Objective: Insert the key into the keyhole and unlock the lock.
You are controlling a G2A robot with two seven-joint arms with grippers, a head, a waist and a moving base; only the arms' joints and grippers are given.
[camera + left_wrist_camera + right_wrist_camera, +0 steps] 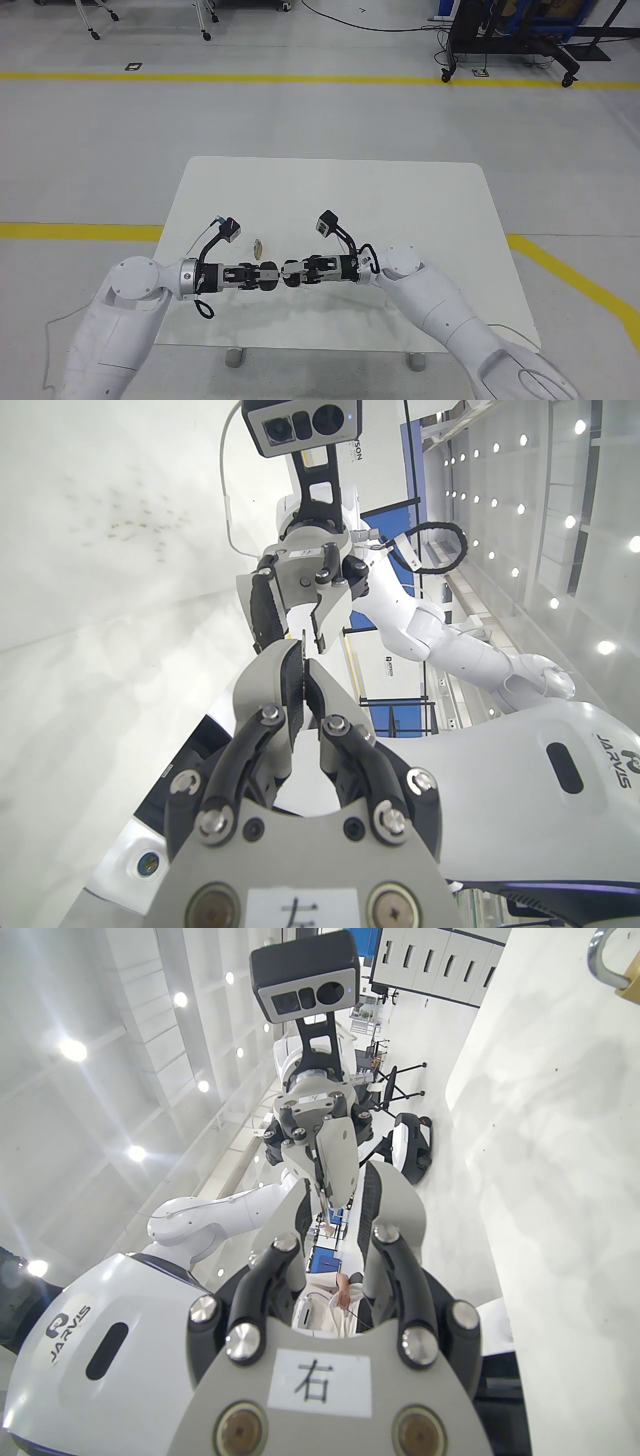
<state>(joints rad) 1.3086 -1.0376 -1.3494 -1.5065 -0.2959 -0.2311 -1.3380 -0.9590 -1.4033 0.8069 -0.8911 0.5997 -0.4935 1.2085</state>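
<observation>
The left end effector (302,665) is pinching its pads closed on the key (303,647), gripping the thin metal blade so that the head is sticking out past the fingertips. It is hanging over the counter (400,200) just on the robot's side of the padlock (258,246). The right end effector (337,1183) is facing it tip to tip, also just on the robot's side of the padlock. Its fingers (300,1213) are standing spread apart and gripping nothing. The key's head is pointing into the gap between them; whether it is touching either pad cannot be told.

Just beyond the two end effectors, the padlock is lying on the counter, apart from both of them, showing a brass body and a silver shackle. Whether the shackle is latched cannot be told. Past the padlock the white counter is stretching on to its far edge. Well beyond that, a yellow line (300,78) is crossing the grey floor (300,130).
</observation>
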